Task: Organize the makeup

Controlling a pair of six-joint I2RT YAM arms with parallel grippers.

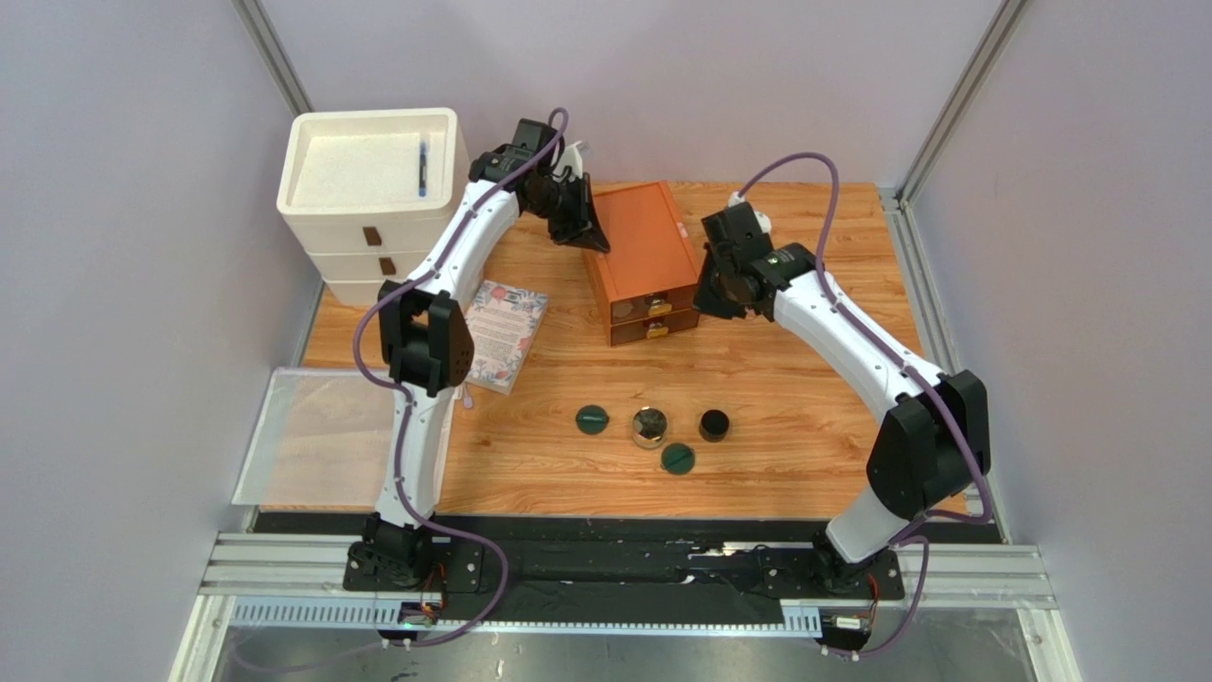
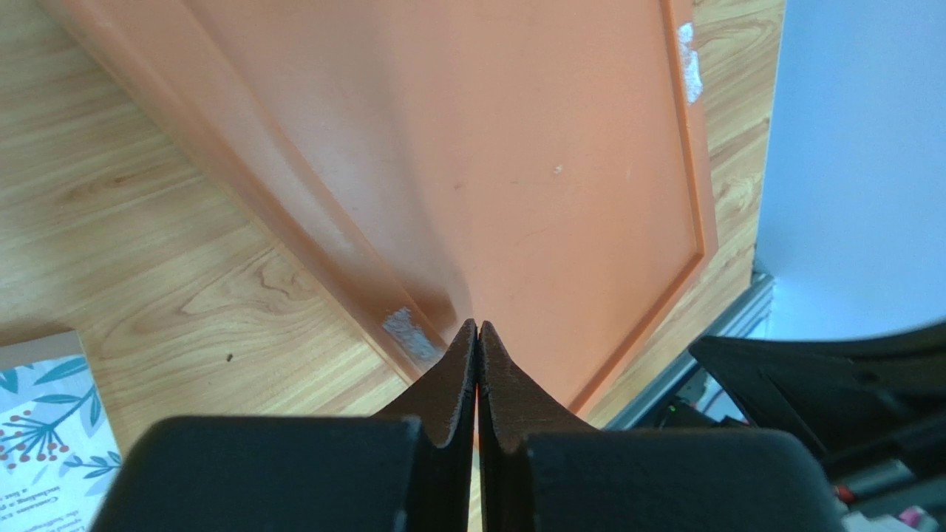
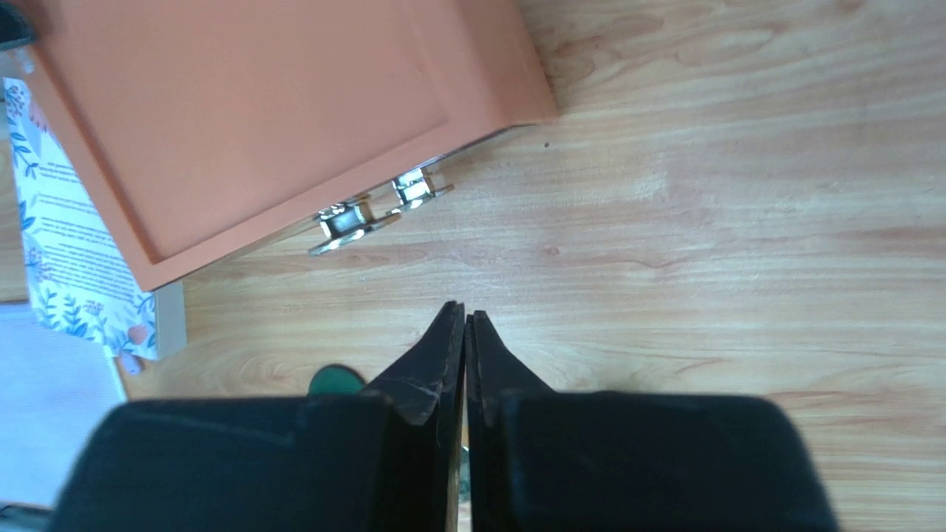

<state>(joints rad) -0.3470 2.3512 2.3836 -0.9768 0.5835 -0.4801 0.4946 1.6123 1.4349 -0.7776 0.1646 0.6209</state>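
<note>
On the wooden table lie two dark green round compacts (image 1: 592, 419) (image 1: 677, 458), a gold-rimmed compact (image 1: 649, 426) and a black round jar (image 1: 713, 424). My left gripper (image 1: 586, 228) is shut with nothing in it, its tips (image 2: 477, 327) on the left edge of the orange-brown drawer box (image 1: 643, 256). My right gripper (image 1: 716, 291) is shut and empty, hanging just right of the box's drawer fronts. In the right wrist view its tips (image 3: 464, 316) hover over bare wood, and a sliver of a green compact (image 3: 333, 381) shows beside them.
A white drawer unit (image 1: 367, 192) stands at the back left with a blue pen on top. A floral-covered notebook (image 1: 501, 331) lies left of the box. A clear tray (image 1: 320, 434) sits at the left edge. The box's metal handles (image 3: 372, 208) face the near side.
</note>
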